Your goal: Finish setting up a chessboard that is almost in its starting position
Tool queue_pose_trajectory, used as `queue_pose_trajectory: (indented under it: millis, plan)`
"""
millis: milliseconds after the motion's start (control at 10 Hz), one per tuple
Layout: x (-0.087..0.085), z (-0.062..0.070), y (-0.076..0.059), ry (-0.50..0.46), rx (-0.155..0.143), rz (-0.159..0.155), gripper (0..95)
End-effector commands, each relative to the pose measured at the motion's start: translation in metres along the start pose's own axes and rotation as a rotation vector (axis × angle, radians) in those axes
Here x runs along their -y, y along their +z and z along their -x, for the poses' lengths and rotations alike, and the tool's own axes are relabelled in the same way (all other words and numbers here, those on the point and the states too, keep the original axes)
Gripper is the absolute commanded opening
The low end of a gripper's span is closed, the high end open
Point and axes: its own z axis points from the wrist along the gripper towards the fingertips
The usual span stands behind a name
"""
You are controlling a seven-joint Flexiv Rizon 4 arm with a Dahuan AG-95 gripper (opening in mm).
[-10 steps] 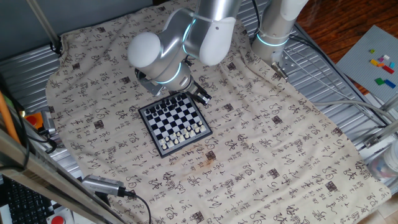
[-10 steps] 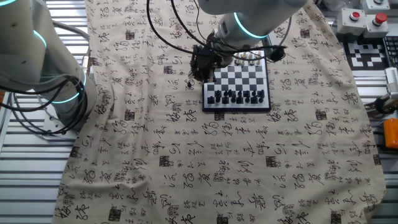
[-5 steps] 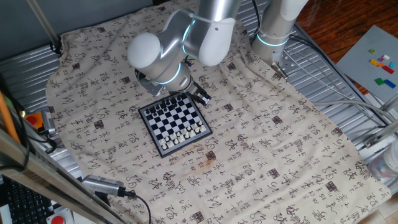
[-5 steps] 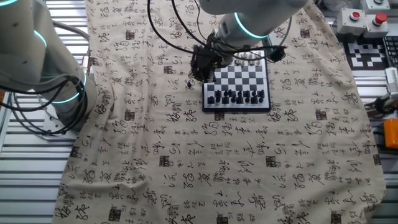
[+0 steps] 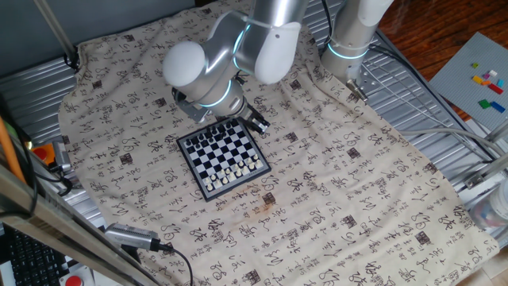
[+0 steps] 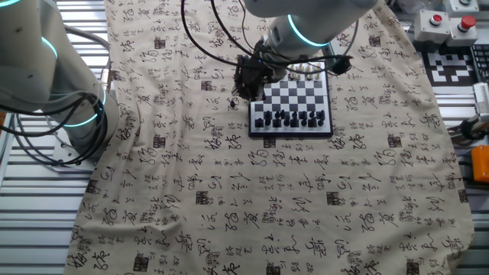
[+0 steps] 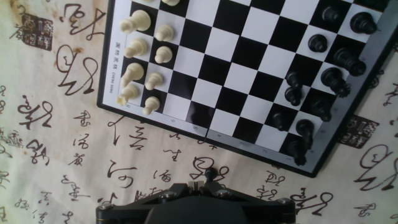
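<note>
The chessboard [image 7: 231, 73] fills the upper part of the hand view, with white pieces [image 7: 144, 57] along its left side and black pieces [image 7: 323, 81] along its right. My gripper [image 7: 209, 182] hangs over the printed cloth just off the board's near edge. Its jaws are closed, and the round head of a small black chess piece [image 7: 211, 173] shows at their tip. In the fixed views the board [image 5: 222, 157] [image 6: 292, 98] lies on the cloth, and the gripper [image 6: 244, 76] sits at the board's corner, mostly hidden by the arm [image 5: 222, 56].
A calligraphy-printed cloth [image 5: 341, 191] covers the table. A second robot arm base [image 6: 46, 69] stands at one side, and its column [image 5: 349, 32] shows at the back. Cables [image 6: 206, 38] trail near the board. Red buttons [image 6: 451, 21] sit at the far corner.
</note>
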Motion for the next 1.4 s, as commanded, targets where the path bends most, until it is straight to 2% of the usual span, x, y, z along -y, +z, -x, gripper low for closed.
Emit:
queue_pose_trajectory:
  millis: [100, 500, 900, 1100, 1200, 1400]
  plan:
    - [0.0003, 0.0013, -0.0001, 0.002, -0.002, -0.005, 0.0]
    - [-0.0015, 0.0002, -0.0026, -0.007, 0.022, -0.012, 0.0]
    - [-0.0021, -0.0001, -0.0033, -0.043, 0.028, -0.014, 0.0]
    - [-0.0022, 0.0, -0.0032, -0.05, 0.017, -0.022, 0.0]
    - [-0.0021, -0.0001, -0.0033, -0.045, 0.008, -0.044, 0.0]
    - [-0.0018, -0.0002, -0.0036, -0.044, 0.002, -0.045, 0.0]
